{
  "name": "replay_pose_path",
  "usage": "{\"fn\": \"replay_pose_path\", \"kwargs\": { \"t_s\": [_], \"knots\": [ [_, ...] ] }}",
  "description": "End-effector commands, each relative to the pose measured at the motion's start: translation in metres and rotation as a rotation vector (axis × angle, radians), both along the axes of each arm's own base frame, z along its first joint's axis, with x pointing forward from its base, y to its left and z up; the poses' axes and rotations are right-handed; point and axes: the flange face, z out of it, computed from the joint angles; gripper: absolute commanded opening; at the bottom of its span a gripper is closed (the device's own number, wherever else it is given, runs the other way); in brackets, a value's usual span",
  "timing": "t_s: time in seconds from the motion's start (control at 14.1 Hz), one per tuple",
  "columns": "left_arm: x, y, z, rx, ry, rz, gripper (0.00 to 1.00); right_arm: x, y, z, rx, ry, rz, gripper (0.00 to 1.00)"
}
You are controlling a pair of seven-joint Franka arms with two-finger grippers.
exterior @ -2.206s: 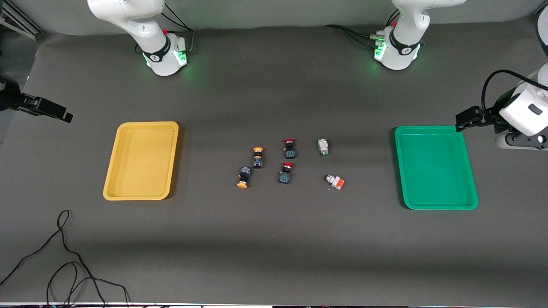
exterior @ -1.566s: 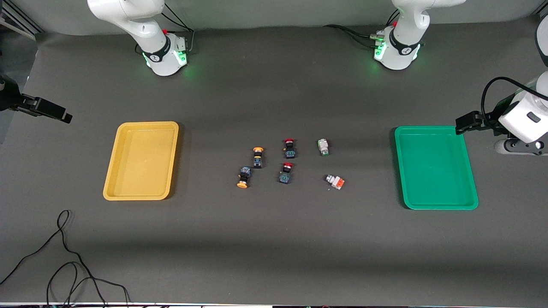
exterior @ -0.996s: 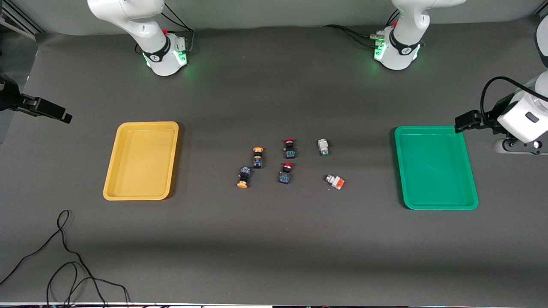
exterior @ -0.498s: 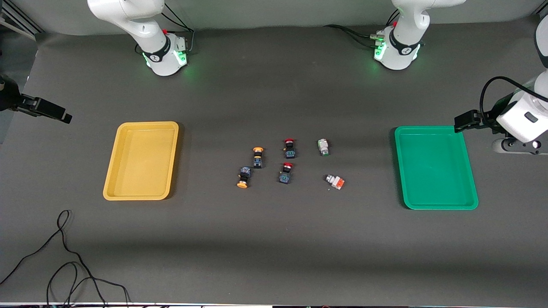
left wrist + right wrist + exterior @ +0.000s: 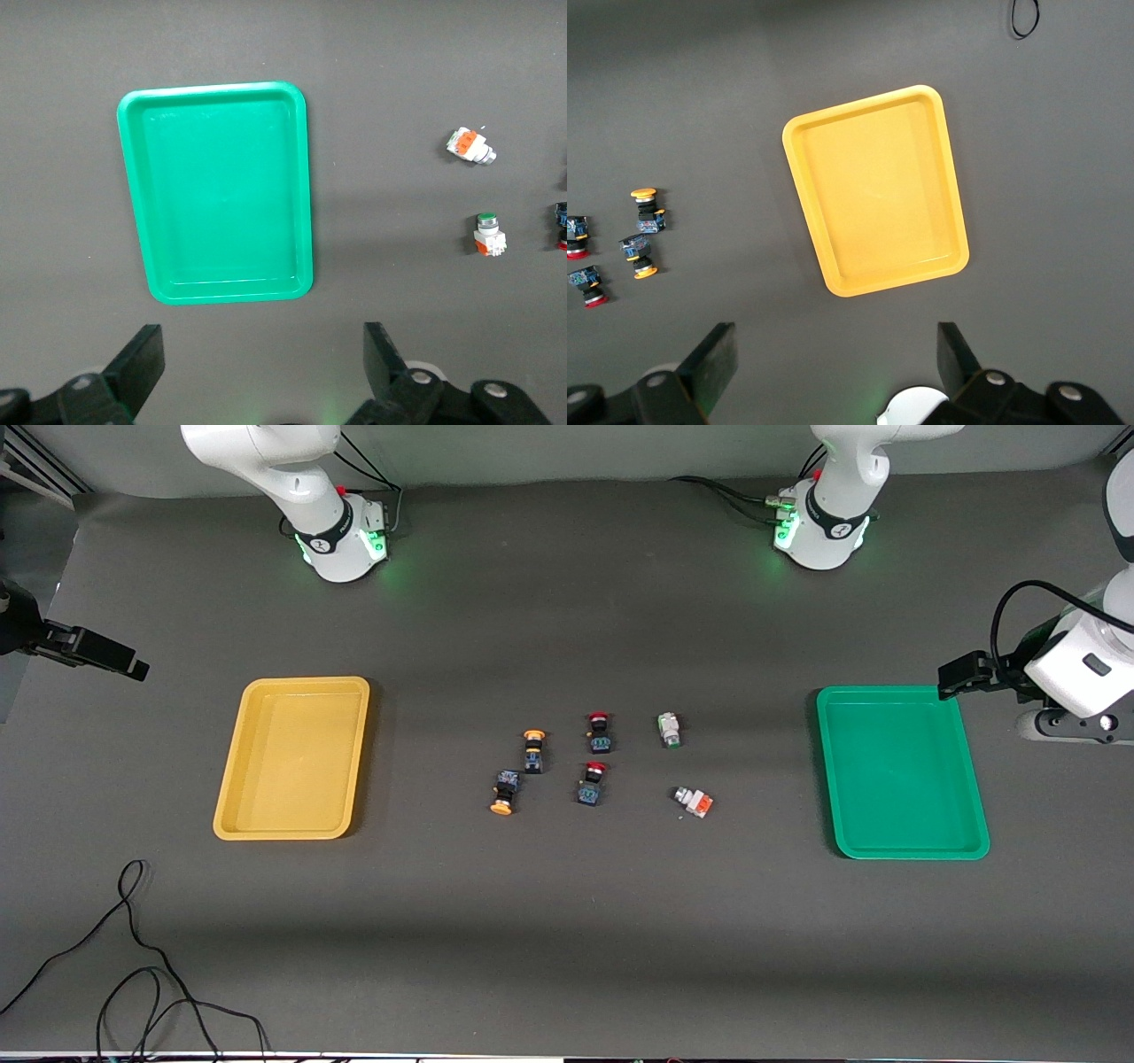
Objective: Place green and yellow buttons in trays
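Note:
Two yellow-capped buttons (image 5: 532,751) (image 5: 504,792) lie mid-table, toward the yellow tray (image 5: 306,683). Both show in the right wrist view (image 5: 647,208) (image 5: 638,257), as does that tray (image 5: 859,106). A green-tipped white button (image 5: 670,730) (image 5: 489,235) and a white one with an orange block (image 5: 694,802) (image 5: 470,146) lie toward the green tray (image 5: 886,691) (image 5: 213,88). Both trays hold nothing. My left gripper (image 5: 952,677) (image 5: 263,372) hangs open, high over the table by the green tray's corner. My right gripper (image 5: 133,666) (image 5: 837,367) waits open, high beside the yellow tray.
Two red-capped black switches (image 5: 600,732) (image 5: 591,783) lie between the yellow-capped and the white buttons. A loose black cable (image 5: 133,957) curls near the front edge at the right arm's end. The arm bases (image 5: 341,536) (image 5: 819,531) stand at the back.
The left arm's hand has crept slightly by the green tray's corner. The right arm, the buttons and the trays have not moved.

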Motion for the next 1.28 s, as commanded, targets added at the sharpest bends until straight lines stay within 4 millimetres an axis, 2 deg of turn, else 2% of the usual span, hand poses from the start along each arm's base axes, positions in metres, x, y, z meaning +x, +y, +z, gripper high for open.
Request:
{"fn": "replay_pose_path", "kwargs": {
  "t_s": [0.0, 0.28, 1.0, 1.21],
  "knots": [
    [-0.0009, -0.0042, 0.0094, -0.008, -0.036, -0.014, 1.00, -0.0025, -0.0028, 0.0042, 0.012, -0.014, -0.002, 1.00],
    [0.0017, -0.0130, 0.0094, -0.009, -0.054, -0.029, 1.00, -0.0025, -0.0028, 0.0042, 0.012, -0.014, -0.002, 1.00],
    [0.0015, -0.0110, 0.0092, -0.006, -0.051, -0.028, 1.00, -0.0025, -0.0028, 0.0042, 0.012, -0.014, -0.002, 1.00],
    [-0.0064, -0.0085, 0.0105, 0.002, -0.047, -0.026, 1.00, -0.0032, -0.0037, 0.0049, 0.012, -0.014, -0.003, 1.00]
  ]
}}
